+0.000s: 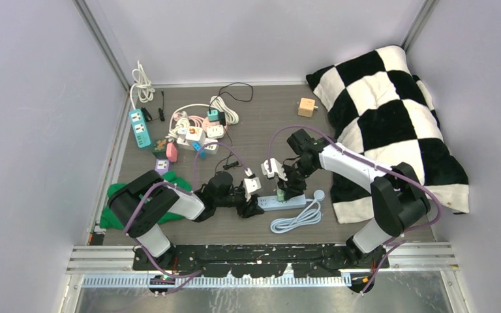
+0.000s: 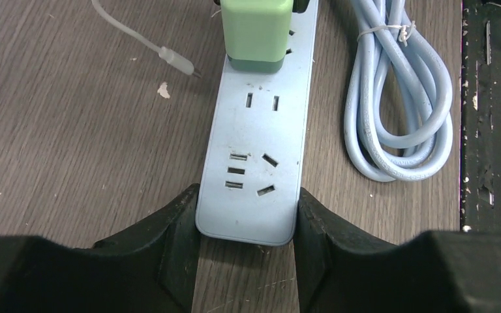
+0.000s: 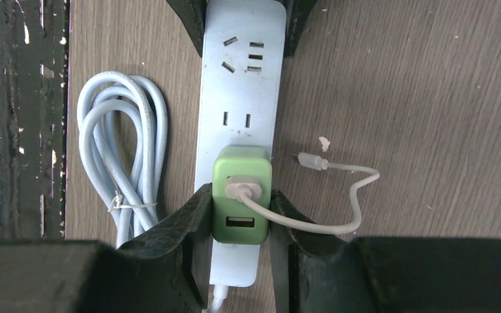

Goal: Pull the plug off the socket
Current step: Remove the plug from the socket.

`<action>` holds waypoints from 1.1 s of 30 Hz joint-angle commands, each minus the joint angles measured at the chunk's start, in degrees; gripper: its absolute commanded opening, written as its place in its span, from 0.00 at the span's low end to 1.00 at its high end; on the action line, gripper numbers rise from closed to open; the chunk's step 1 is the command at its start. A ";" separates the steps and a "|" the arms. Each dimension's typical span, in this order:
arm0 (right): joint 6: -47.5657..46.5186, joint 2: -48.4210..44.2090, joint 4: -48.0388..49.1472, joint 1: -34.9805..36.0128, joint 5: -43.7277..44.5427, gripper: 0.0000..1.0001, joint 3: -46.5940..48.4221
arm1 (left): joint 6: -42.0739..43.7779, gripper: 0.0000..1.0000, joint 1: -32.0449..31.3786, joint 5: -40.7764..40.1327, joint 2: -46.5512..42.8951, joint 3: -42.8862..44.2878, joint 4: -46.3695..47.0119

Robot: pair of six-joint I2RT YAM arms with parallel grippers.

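Two end effectors, one job: the grasp looks made, the pull not yet begun.

**Item 1, top view.**
- My left end effector [image 1: 254, 207] sits at the left end of the pale blue power strip [image 1: 295, 203], which lies near the front of the table [image 1: 267, 117].
- My right end effector [image 1: 286, 190] comes down on the strip from above.
- The green plug [image 1: 280, 195] is mostly hidden under it.
- The coiled cable [image 1: 297, 220] lies just beside the strip, toward my bases.

**Item 2, left wrist view.**
- My left fingers [image 2: 169, 228] are closed narrow on the strip's near end, one against each long edge.
- The plug stands seated in the strip, toward its far end.

**Item 3, right wrist view.**
- My right fingers [image 3: 182, 228] pinch the plug by its two sides, drawn in narrow.
- A white USB lead [image 3: 339, 225] runs from the plug's upper port, and its loose tip rests on the table.
- The plug's lower port is vacant.

**Containers.** I see no box, bin or tray. The only receptacles are the strip's sockets: one holds the plug, and those that show between the plug and my left fingers hold nothing.

**Step in hand, as I judge it.** Brace and pull. The next move calls for a straight draw of my right end effector away from the strip's face while my left pins the strip down. A tilted pull may bind the pins or drag the strip along.
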 commanded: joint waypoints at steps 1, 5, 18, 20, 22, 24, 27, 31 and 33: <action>1.55 -1.45 -6.28 3.43 -7.52 0.01 1.38 | -0.97 0.00 0.93 -6.07 -0.40 -0.01 -0.03; 3.32 -1.28 -4.87 -1.81 -8.17 0.01 2.37 | -1.07 0.00 0.93 -6.57 -1.05 -0.93 0.12; 0.71 -4.25 -7.91 -3.59 -11.62 0.01 -1.40 | -1.13 0.00 0.91 -5.44 0.63 0.20 0.78; 0.54 -3.25 -8.31 1.08 -10.66 0.01 -0.05 | -1.22 0.00 0.93 -5.44 0.64 0.43 0.46; 0.51 -2.24 -8.84 3.25 -10.56 0.01 1.52 | -1.44 0.00 0.93 -5.48 0.58 0.39 0.35; 0.34 -1.50 -9.40 3.93 -10.73 0.01 3.10 | -1.63 0.00 0.93 -5.64 0.44 0.21 0.27; 0.43 -1.29 -9.24 3.45 -8.21 0.01 4.05 | -1.81 0.00 0.93 -5.99 -0.01 -0.23 0.30; 1.28 -1.58 -8.17 -4.14 -8.81 0.01 3.97 | -1.73 0.00 0.93 -6.05 0.00 -0.53 0.40; 1.54 -2.43 -8.13 -8.71 -9.79 0.01 3.72 | -1.61 0.00 0.93 -6.05 0.15 -0.53 0.66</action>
